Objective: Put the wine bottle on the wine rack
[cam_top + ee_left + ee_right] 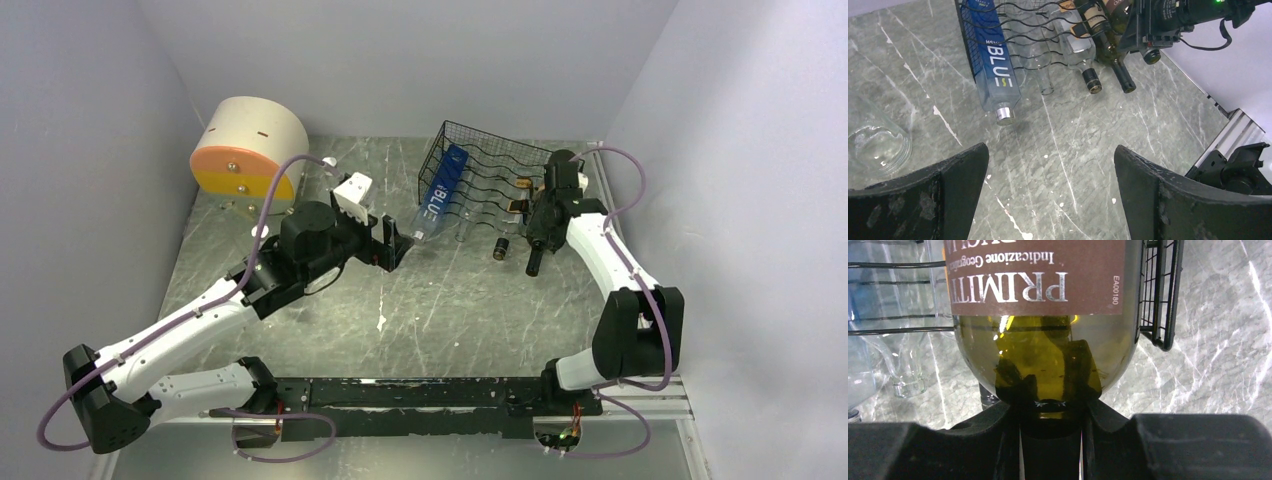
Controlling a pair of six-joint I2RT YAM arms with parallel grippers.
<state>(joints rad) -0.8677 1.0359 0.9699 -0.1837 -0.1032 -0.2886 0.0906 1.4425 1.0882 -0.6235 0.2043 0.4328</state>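
The black wire wine rack (485, 165) stands at the back right of the table. A dark green wine bottle (1040, 347) with a brown label lies with its body in the rack's right end (1160, 295), neck pointing to the near side. My right gripper (1050, 435) is shut on that neck; from above, the gripper (545, 215) hides most of the bottle, and the neck end (534, 266) that shows is another dark bottle's. My left gripper (1050, 170) is open over bare table, just short of the blue bottle's cap (1005, 114); in the top view the gripper (400, 245) is left of the rack.
The rack also holds a blue bottle (440, 190), a clear bottle (1040, 60) and a black-capped bottle (1091, 80). A glass jar (873, 140) lies left of my left fingers. A cream and orange drum (245, 150) sits at the back left. Walls close in on three sides.
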